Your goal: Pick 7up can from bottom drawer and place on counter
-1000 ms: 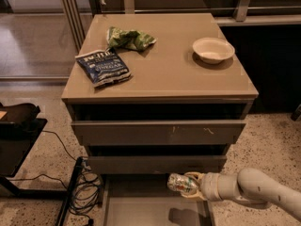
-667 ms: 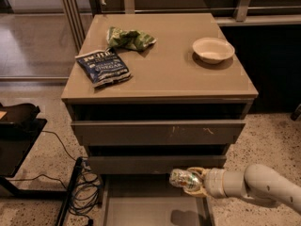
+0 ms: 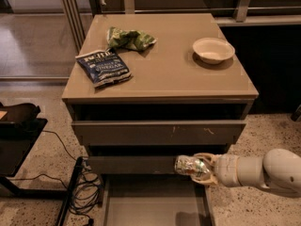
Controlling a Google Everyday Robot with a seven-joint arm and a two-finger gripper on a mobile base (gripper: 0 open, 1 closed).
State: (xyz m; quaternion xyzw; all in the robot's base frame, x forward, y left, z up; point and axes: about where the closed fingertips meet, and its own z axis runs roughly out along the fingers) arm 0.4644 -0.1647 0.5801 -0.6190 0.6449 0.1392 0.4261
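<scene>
Looks down (steeply, it seems) over counter point(image 3: 169, 74); tool point(image 3: 201, 167) lower right.

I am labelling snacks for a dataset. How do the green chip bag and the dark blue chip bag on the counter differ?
The green chip bag is crumpled; the dark blue chip bag lies flat. The green bag sits farther back, the blue bag nearer the front left edge. Only the blue bag shows white lettering. Both lie on the counter. The gripper, over the bottom drawer, holds the 7up can.

Tan counter point(image 3: 169, 74), grey bottom drawer point(image 3: 150, 207).
Cream gripper point(image 3: 198, 167), lower right, clasps silvery green-marked 7up can point(image 3: 186, 165); green bag point(image 3: 130, 38), dark blue bag point(image 3: 103, 68), cream bowl point(image 3: 213, 49).
</scene>
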